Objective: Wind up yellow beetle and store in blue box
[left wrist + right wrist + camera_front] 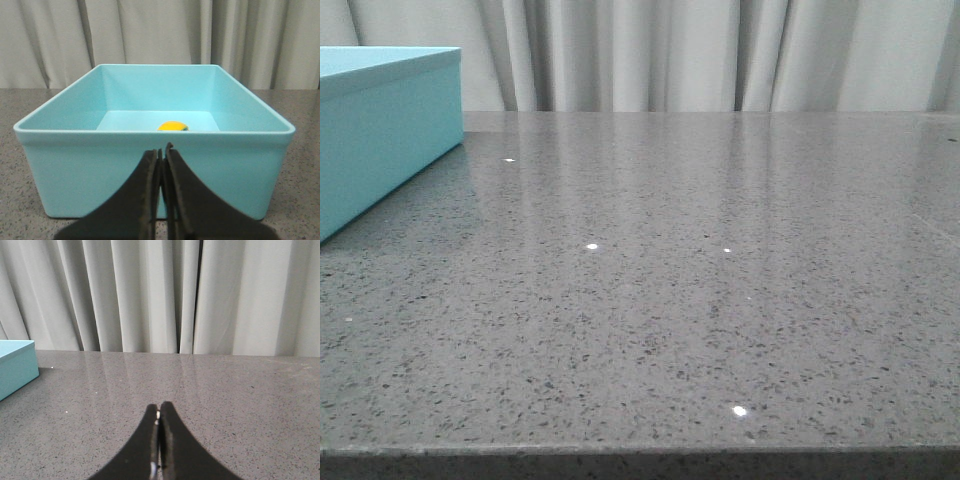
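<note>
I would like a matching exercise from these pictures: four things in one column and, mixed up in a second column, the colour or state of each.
Things:
1. yellow beetle
2. blue box
3. left gripper
4. table

States:
A. grey and speckled
B. shut and holding nothing
C. open at the top, no lid on it
D. lying inside the box, mostly hidden by its wall

Pairs: 1-D, 2-C, 3-B, 4-A

blue box (150, 175) — turquoise | yellow beetle (173, 127) — yellow | table (720, 300) — speckled grey
</note>
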You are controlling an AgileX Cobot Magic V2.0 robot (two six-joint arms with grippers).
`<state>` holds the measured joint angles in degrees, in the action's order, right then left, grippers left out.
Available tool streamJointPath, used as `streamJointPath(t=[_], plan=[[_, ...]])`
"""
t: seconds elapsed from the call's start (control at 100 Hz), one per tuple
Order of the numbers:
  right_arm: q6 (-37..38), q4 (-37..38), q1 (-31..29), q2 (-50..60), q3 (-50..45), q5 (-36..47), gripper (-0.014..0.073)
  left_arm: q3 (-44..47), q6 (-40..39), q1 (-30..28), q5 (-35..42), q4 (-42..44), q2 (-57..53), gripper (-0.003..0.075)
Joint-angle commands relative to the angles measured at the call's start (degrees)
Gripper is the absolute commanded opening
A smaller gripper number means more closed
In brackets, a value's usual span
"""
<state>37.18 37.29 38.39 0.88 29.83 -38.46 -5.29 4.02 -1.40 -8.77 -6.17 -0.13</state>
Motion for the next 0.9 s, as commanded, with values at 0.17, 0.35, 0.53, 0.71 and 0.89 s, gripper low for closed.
streamJointPath(t=[0.17,0.35,0.53,0.71,0.89], plan=[[-0.12,2.38,-0.09,0.74,1.13,4.06,-0.0066,6.50,-5.73,0.53,10.12,4.73,-1.88,-0.0020],[-0.12,2.38,-0.09,0.74,1.13,4.12,-0.0066,7.56,-5.73,0.53,9.20,5.69,-1.88,-0.0020],[-0.12,2.38,-0.09,0.74,1.13,4.12,-0.0066,7.56,-5.73,0.53,9.20,5.69,-1.88,-0.0020],[-0.12,2.38,-0.09,0.74,1.13,4.12,-0.0066,7.56,-5.73,0.53,9.20,5.69,-1.88,-0.0020],[-0.12,2.38,-0.09,0.74,1.13,4.12,-0.0066,7.56,-5.73,0.53,9.20,5.69,-1.88,-0.0020]])
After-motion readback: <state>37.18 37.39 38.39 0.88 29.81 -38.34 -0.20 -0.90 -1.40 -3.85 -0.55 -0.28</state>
